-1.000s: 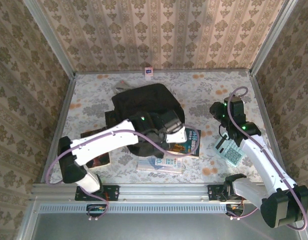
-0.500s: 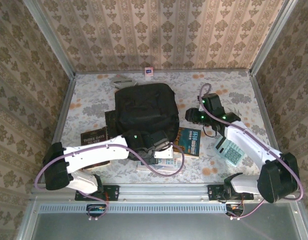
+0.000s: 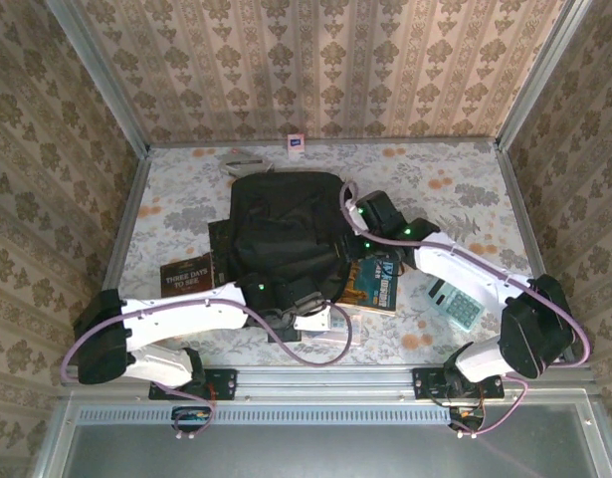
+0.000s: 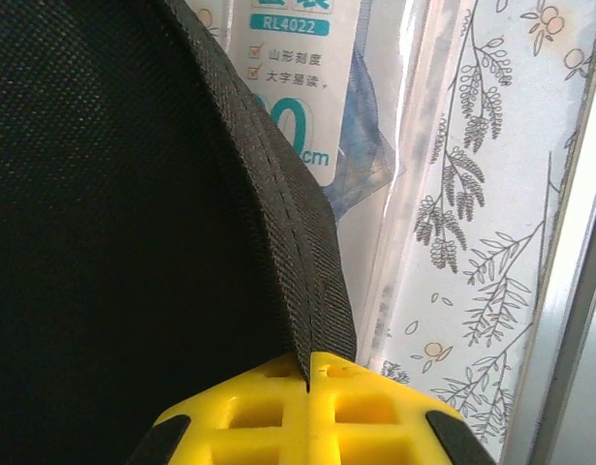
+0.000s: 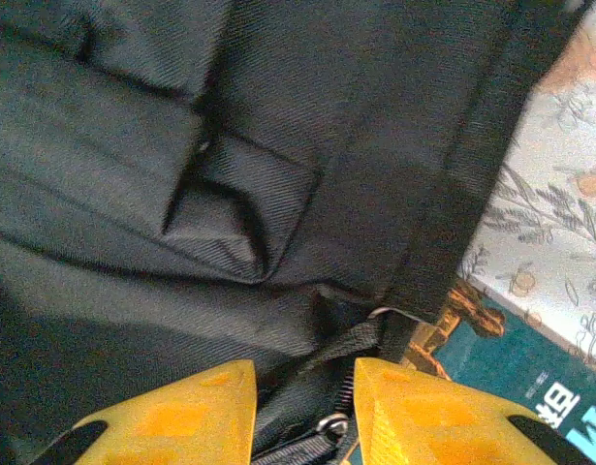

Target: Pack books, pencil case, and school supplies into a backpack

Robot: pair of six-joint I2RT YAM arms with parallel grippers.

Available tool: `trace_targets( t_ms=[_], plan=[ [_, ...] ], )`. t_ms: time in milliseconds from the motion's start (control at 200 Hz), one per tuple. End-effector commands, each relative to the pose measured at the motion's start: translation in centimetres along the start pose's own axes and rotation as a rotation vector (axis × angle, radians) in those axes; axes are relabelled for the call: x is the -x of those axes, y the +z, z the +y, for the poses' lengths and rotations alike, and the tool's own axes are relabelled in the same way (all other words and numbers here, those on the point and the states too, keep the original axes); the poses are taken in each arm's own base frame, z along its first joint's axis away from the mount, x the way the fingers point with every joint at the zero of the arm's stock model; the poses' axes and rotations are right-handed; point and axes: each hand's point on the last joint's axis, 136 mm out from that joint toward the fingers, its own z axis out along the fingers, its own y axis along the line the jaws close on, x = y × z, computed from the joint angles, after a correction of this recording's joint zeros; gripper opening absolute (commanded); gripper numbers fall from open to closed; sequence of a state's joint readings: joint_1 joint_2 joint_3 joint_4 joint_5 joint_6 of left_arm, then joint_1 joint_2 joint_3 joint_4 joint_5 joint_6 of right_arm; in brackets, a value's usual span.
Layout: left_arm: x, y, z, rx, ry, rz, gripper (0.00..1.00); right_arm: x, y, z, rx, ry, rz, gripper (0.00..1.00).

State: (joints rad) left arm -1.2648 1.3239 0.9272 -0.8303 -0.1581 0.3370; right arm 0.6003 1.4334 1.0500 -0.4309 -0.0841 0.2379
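Robot test booth in a lab, seen from above: a table with a floral cover, boxed in left, right and far by wallpapered panels set in metal posts. A left arm and a right arm are bolted to a metal rail at the near edge.

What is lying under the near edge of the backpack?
A clear printed packet pokes out beneath the backpack fabric, and a teal book lies partly under its right side. The rest of both is covered.
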Motion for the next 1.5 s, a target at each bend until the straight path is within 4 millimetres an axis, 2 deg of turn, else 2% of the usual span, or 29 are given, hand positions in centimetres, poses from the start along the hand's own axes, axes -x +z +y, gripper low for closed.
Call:
trace_targets(
  t_ms=[0,20,35,115,210,290,370,435,560,660,750,905,1135,1320,1410,1495],
  plan=[
    [-0.6,-0.6,0.7,0.069,-0.002,-0.010,0.00,0.1,-1.0,-0.3,-0.101,-0.210,-0.026,0.39],
    [-0.7,-0.6,0.8,0.073,-0.004,-0.013,0.00,-0.3,-0.7,0.1,-0.083,-0.261,-0.021,0.40],
    [-0.8,-0.6,0.8,0.076,-0.004,-0.012,0.00,-0.1,-1.5,0.7,-0.068,-0.305,-0.049,0.40],
    [-1.0,-0.7,1.0,0.100,-0.007,-0.021,0.00,-0.9,-2.4,2.7,-0.066,-0.599,-0.130,0.42],
    [-1.0,-0.9,1.5,0.132,-0.013,-0.029,0.00,-0.8,-3.5,2.3,-0.103,-0.710,-0.187,0.42],
    [-0.9,-0.8,1.4,0.131,-0.010,-0.033,0.00,-0.8,-4.0,2.2,-0.095,-0.694,-0.202,0.42],
    [-0.7,-0.6,1.3,0.123,-0.007,-0.042,0.00,-1.5,-4.1,3.6,0.000,-0.649,-0.186,0.42],
    [-0.5,-0.6,1.2,0.125,-0.001,-0.052,0.00,-2.6,-3.7,4.6,0.057,-0.635,-0.152,0.42],
    [-0.4,-0.9,1.4,0.140,-0.004,-0.067,0.00,-4.4,-2.7,5.0,0.071,-0.651,-0.089,0.38],
    [-0.4,-1.3,1.3,0.138,-0.014,-0.088,0.00,-5.0,-2.3,5.5,0.090,-0.643,-0.067,0.36],
    [-0.5,-1.6,1.4,0.147,-0.019,-0.102,0.00,-5.3,-1.7,5.6,0.085,-0.639,-0.056,0.39],
    [-0.6,-1.9,1.5,0.154,-0.024,-0.113,0.00,-4.9,-0.5,5.3,0.052,-0.634,-0.051,0.41],
    [-0.7,-1.4,1.4,0.152,-0.016,-0.096,0.00,-2.4,0.7,4.5,-0.054,-0.662,-0.098,0.41],
    [-0.6,-1.3,1.2,0.142,-0.018,-0.100,0.00,-1.1,0.7,3.9,-0.116,-0.677,-0.134,0.34],
    [-0.6,-1.4,1.2,0.140,-0.018,-0.102,0.00,-1.0,1.6,3.5,-0.147,-0.688,-0.111,0.23],
    [-0.7,-1.4,1.2,0.140,-0.019,-0.102,0.00,-0.6,1.8,3.5,-0.155,-0.693,-0.106,0.05]
  ],
)
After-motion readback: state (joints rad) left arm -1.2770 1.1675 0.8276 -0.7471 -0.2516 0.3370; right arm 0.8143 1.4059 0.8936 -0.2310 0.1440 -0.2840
